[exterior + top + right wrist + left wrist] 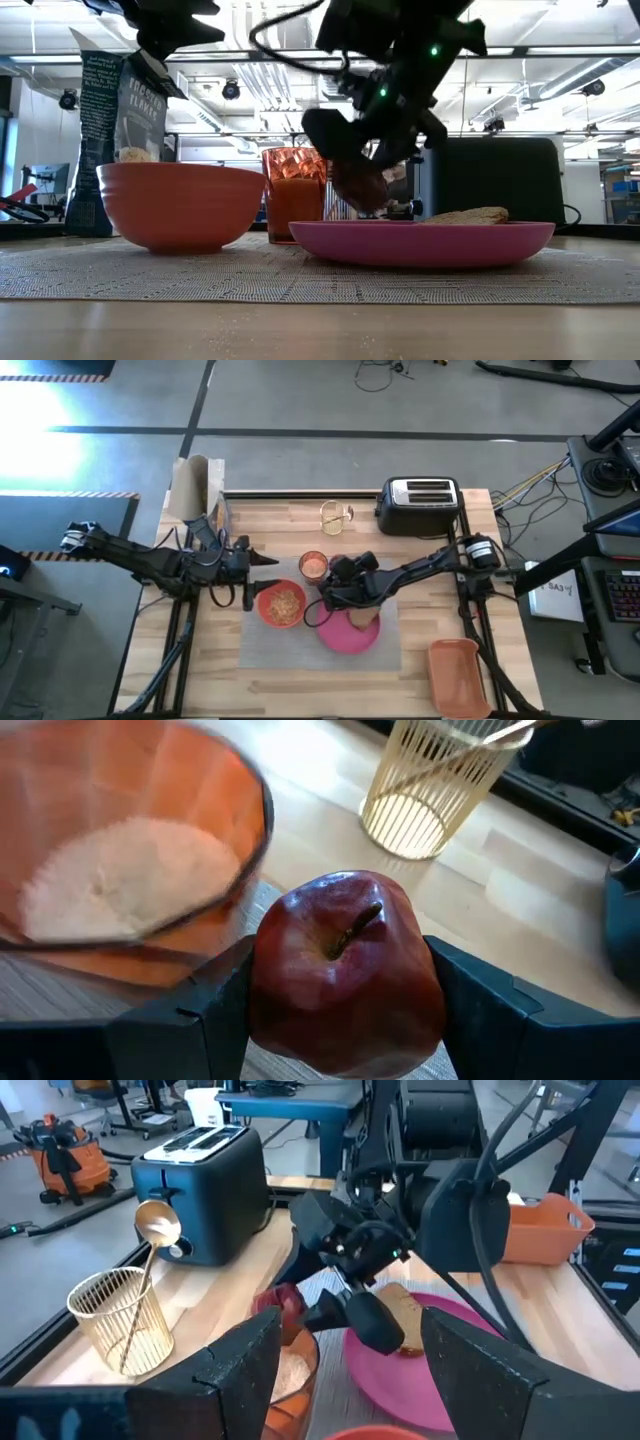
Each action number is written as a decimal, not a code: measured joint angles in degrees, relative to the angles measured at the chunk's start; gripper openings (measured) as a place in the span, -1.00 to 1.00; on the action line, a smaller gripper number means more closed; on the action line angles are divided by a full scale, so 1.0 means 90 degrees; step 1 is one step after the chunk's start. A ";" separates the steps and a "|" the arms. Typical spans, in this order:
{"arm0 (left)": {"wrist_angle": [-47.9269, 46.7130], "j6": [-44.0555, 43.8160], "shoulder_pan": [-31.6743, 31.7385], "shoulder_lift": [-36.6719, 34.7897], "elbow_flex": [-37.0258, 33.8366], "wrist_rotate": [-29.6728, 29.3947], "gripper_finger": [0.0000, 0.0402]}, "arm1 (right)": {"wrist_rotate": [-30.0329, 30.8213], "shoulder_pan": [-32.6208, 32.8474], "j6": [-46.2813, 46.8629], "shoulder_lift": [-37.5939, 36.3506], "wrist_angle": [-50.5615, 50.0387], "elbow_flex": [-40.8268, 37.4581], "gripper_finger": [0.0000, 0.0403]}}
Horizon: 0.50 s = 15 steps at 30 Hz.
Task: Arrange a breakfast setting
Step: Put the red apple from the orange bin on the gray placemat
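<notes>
My right gripper (326, 600) is shut on a red apple (345, 975), low beyond the far rim of the round pink plate (420, 240). A brown toast slice (465, 215) lies on the plate. The orange-red bowl (282, 603) with cereal and the glass (313, 565) stand on the grey placemat (300, 655). A gold spoon (158, 1225) stands in a wire holder (335, 515). My left gripper (365, 1380) is open and empty, above the table left of the glass (290, 1375). My right gripper pinches the apple's two opposite sides (270, 990) between its two fingers (200, 1015). The apple's stem (357, 925) faces the wrist camera. The fingers slant down from the table's right side. The apple (360, 185) is held just right of the glass.
A black-and-silver toaster (420, 503) stands at the far edge, right of the wire holder. A cereal bag (195, 490) stands at the far left corner. An orange rectangular bin (458, 675) lies at the near right. Bare wood shows at the near left (215, 670).
</notes>
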 joint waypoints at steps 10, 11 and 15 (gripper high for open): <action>-0.0217 0.0002 0.0000 -0.0063 0.0002 -0.0007 0.11 | -0.0123 -0.0011 0.0004 -0.0011 0.0041 0.0000 0.19; -0.0215 0.0002 0.0000 -0.0063 0.0002 -0.0007 0.11 | -0.0221 -0.0011 0.0002 -0.0011 0.0041 0.0000 0.19; -0.0212 0.0002 0.0000 -0.0063 0.0001 -0.0007 0.11 | -0.0468 -0.0013 0.0001 0.0004 0.0040 -0.0009 0.20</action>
